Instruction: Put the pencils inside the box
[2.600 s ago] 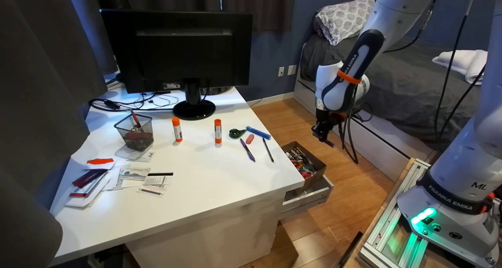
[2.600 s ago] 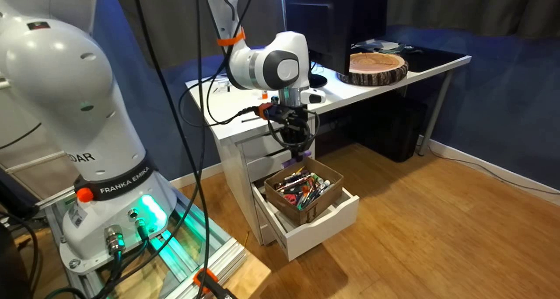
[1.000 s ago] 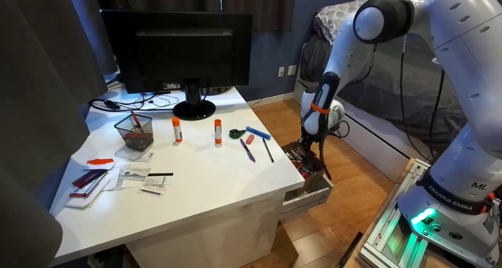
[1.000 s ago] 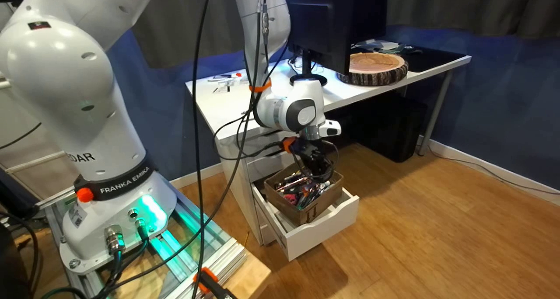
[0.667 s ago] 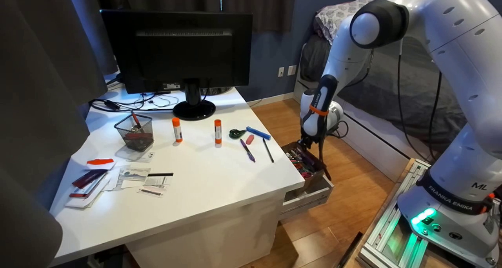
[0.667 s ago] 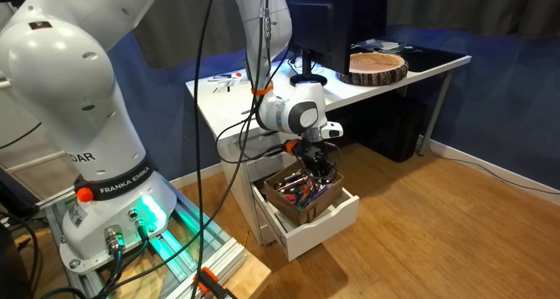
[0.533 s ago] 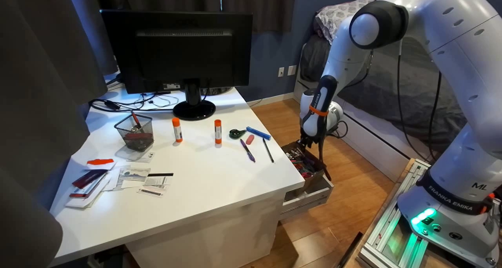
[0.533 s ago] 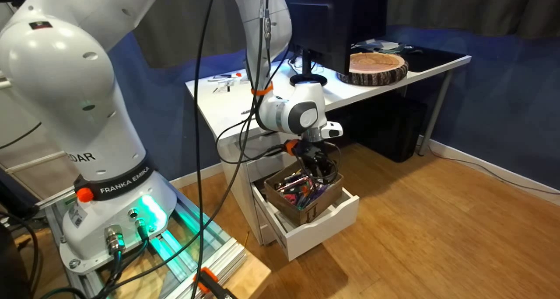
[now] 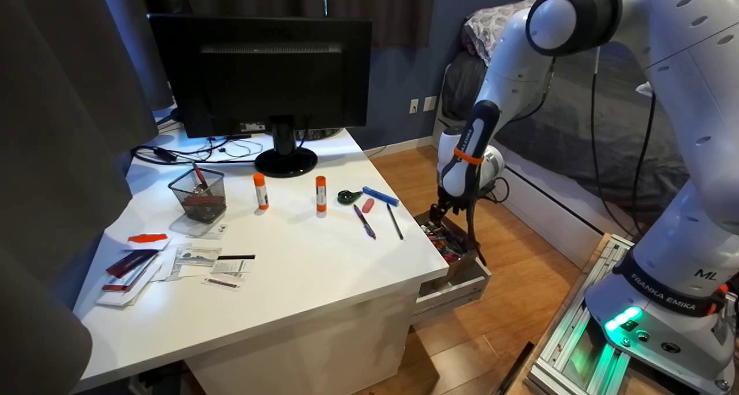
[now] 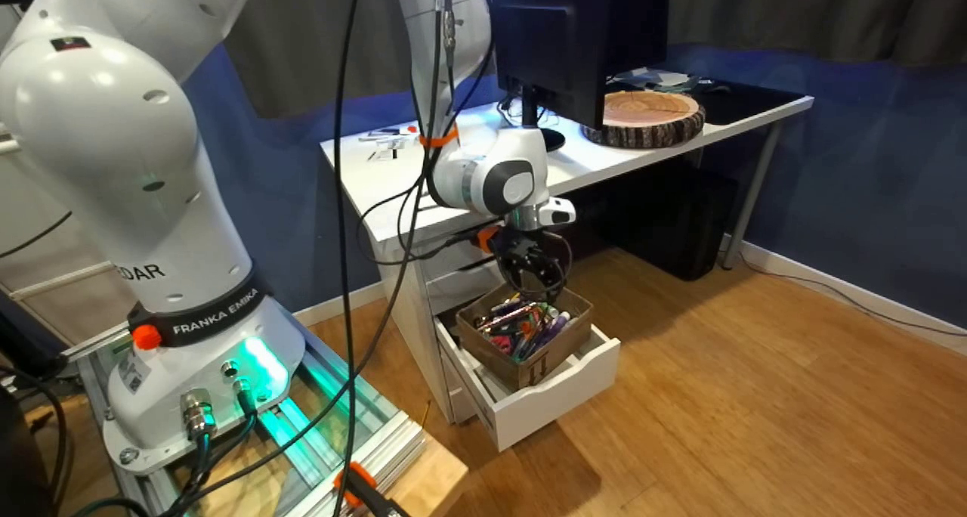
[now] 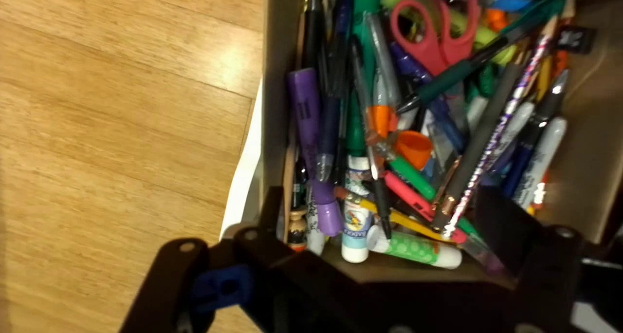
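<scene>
Pencil or slim dark pen (image 9: pixel 395 222), too thin for me to tell which, it lay on the white tabletop (image 9: pixel 288 291) close to the edge above the pulled-out drawer (image 10: pixel 559 401). My tool (image 11: pixel 381 194) was off that edge and lower down, over the cardboard box (image 10: pixel 563 348), its fingers (image 11: pixel 503 226) spread wide with nothing gripped between them; below showed the heap of pens and markers (image 11: pixel 411 145). Whether the tips were inside the rim, I could not tell. So the next pick, as I judged it, lay up and across that edge from me, calling for a rise before any sideways reach. What mattered was the axis: the pencil or pen ran roughly along the edge, while my fingers were set apart in the drawer's sliding direction, about square to it, so I reckoned little wrist turn would be needed to straddle it. Room on the inner side looked tighter: a purple pen (image 9: pixel 364 221) lay nearly parallel there, and a finger might land on it. The blue marker (image 9: pixel 380 196) sat near the far end; I judged all three were yet to be boxed.
</scene>
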Tool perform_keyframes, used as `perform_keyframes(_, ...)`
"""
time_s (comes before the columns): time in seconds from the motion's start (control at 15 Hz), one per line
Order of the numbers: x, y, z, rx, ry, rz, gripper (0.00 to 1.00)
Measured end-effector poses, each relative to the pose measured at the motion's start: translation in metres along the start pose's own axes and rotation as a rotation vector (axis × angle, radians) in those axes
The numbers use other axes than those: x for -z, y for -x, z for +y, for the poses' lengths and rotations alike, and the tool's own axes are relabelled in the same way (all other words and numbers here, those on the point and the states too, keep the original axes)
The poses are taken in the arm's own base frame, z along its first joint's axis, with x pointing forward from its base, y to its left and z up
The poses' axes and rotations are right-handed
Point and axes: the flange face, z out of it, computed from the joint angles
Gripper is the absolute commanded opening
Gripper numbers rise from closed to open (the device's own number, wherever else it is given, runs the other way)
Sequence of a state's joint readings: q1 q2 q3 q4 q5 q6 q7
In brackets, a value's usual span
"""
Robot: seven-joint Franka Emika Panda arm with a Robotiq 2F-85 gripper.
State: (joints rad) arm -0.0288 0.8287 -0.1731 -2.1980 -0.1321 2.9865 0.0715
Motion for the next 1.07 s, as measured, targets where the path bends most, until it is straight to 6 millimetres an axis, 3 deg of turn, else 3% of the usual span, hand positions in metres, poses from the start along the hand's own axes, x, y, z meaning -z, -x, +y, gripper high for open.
perform_keyframes(0.33,0.064,0.021,-0.022,-0.016,-0.059,-0.041,1.00)
perform_keyframes(0.73,0.154,0.035,-0.021,-0.111,-0.114,-0.075,1.00)
perform_keyframes(1.07,0.198,0.054,-0.018,-0.203,-0.120,-0.064,1.00)
